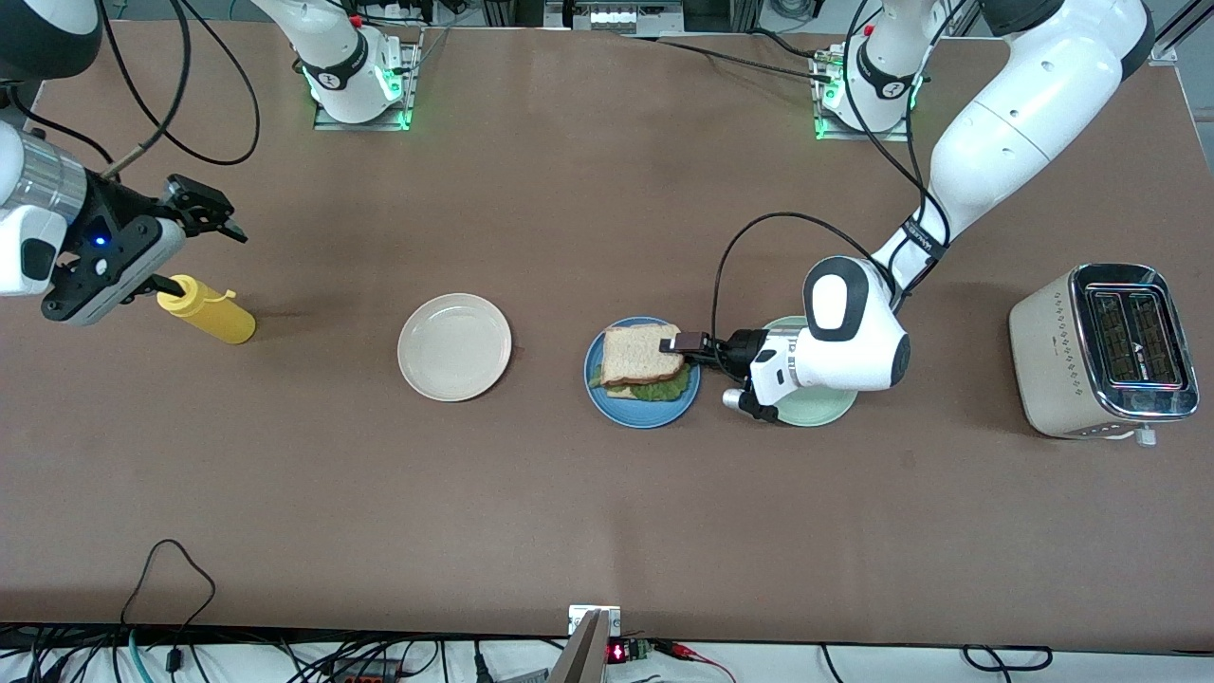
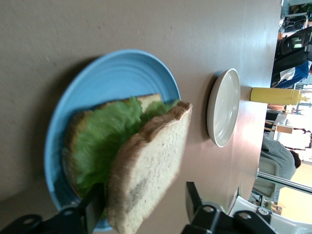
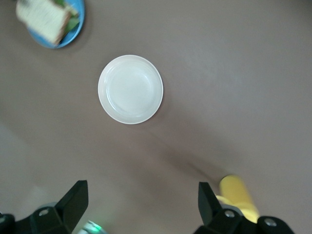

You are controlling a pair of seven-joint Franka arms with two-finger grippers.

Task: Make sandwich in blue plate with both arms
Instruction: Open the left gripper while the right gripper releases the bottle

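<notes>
**Top slice on the sandwich, left tool parted around its edge**

The left tool (image 1: 685, 345) sits low over the rim of the blue plate (image 1: 607, 403), at the plate's edge toward the left arm's end of the counter (image 1: 607, 531). Its fingers (image 2: 92, 212) stand apart on either side of the top bread slice (image 2: 148, 170); in the left wrist view a gap shows between the slice and one finger, so they are parted and not pressing it. The sandwich (image 1: 643, 360) lies on the blue plate just ahead of this tool: a bottom slice, ruffled green lettuce (image 2: 105, 139), and the top slice on it. The pale green plate (image 1: 820, 410) lies under the left arm's wrist.

The right tool (image 1: 204, 216) hangs in the air at the right arm's end of the counter, waiting, fingers wide apart and holding nothing. Under it stands a yellow squeeze bottle (image 1: 207, 311). The cream-white plate (image 1: 454, 346) sits between that bottle and the blue plate. A beige toaster (image 1: 1100, 351) stands at the left arm's end. No readable writing shows on any item.
</notes>
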